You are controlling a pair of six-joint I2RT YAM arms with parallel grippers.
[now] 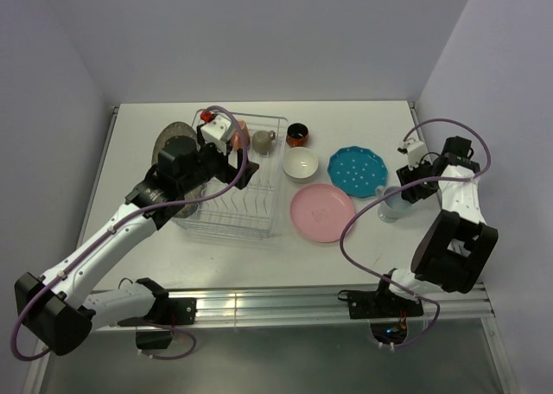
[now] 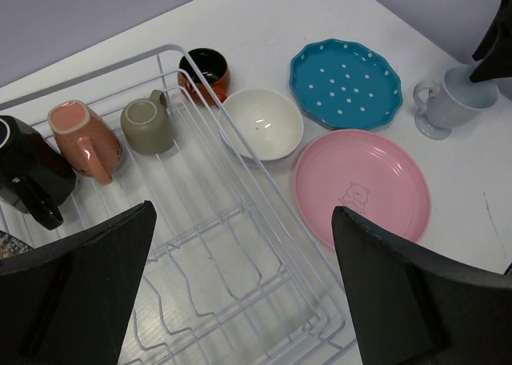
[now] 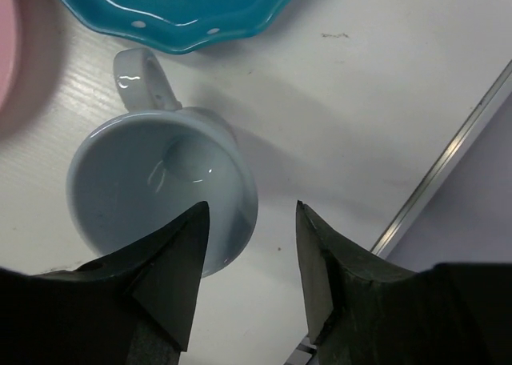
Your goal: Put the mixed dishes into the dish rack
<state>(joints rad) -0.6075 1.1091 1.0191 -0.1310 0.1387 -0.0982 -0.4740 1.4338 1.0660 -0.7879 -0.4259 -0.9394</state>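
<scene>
The wire dish rack holds a grey speckled plate, a black mug, a pink mug and a grey-beige mug. My left gripper hangs wide open over the rack's bare prongs, holding nothing. To the right of the rack lie a dark-red mug, a white bowl, a teal dotted plate and a pink plate. The pale blue mug stands upright beyond them. My right gripper straddles its rim, one finger inside and one outside, with a gap still showing.
The table's right edge, a metal rail, runs close to the pale blue mug. The teal plate's rim lies just past the mug's handle. A purple wall rises behind the table.
</scene>
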